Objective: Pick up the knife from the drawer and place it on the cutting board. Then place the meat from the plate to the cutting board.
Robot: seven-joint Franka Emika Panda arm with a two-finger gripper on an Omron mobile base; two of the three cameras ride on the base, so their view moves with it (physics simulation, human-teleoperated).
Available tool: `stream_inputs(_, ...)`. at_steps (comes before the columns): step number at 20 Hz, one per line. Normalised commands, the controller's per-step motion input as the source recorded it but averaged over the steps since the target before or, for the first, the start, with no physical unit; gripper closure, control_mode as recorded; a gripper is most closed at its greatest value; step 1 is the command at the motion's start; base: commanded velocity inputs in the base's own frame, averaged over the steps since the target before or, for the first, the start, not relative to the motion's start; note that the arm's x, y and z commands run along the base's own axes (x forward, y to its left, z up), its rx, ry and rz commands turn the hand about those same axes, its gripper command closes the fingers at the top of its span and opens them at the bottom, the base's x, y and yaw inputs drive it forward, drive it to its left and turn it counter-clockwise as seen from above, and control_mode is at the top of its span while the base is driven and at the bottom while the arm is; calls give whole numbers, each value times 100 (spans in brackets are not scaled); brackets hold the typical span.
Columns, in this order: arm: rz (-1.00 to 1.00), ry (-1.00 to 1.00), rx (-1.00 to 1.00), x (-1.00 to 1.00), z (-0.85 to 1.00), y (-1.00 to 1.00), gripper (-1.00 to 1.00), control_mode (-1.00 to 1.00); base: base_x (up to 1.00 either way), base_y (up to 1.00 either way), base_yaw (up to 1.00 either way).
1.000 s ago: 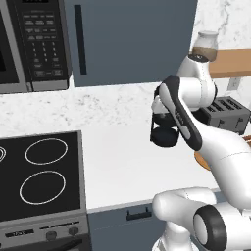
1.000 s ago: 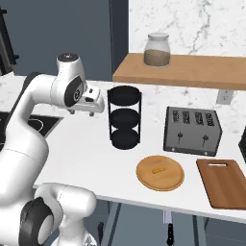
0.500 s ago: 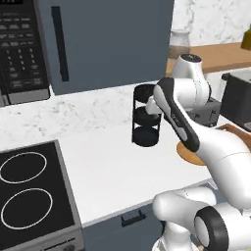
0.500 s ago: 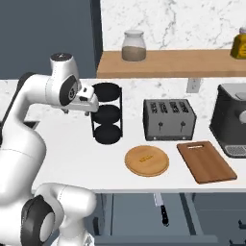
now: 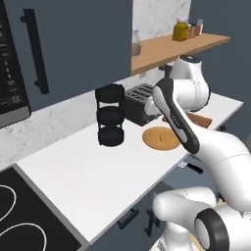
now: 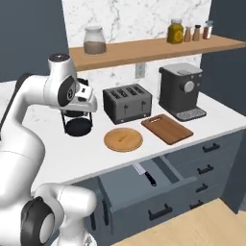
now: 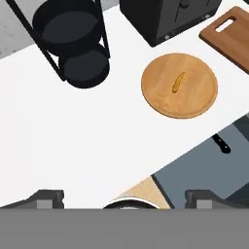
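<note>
A white kitchen counter [image 6: 86, 156] runs along a marbled white wall, with slate blue-grey cabinets below and a wooden shelf [image 6: 144, 48] above bearing jars and small bottles. On the counter stand one black three-tier round rack [image 5: 111, 121], one dark four-slot toaster [image 6: 128, 103] and one dark coffee machine [image 6: 181, 91].

One round tan wooden plate [image 6: 123, 139] lies in front of the toaster, and on it rests the single tiny orange-brown piece of meat [image 7: 178, 82]. Just beside the plate, apart from it, lies one flat reddish-brown rectangular cutting board [image 6: 167, 129], bare.

The right base view shows the wide slate blue-grey drawer [image 6: 144, 185] pulled open below the plate, with one slim knife [image 6: 145, 173] lying inside, pale blade and dark handle. The left base view adds a black stovetop [image 5: 19, 220] at the counter's left end.

In the hand view, the gripper [image 7: 124, 198] hangs high above the counter's front edge, its jaws spread wide and holding nothing.
</note>
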Motion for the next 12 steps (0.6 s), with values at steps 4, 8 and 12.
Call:
stream_inputs(4, 0, 0, 0, 0, 0, 0, -100, 100, 0, 7, -48)
stream_inputs(8, 0, 0, 0, 0, 0, 0, -100, 100, 2, -4, -35)
stream_inputs(12, 0, 0, 0, 0, 0, 0, -100, 100, 26, 0, -31)
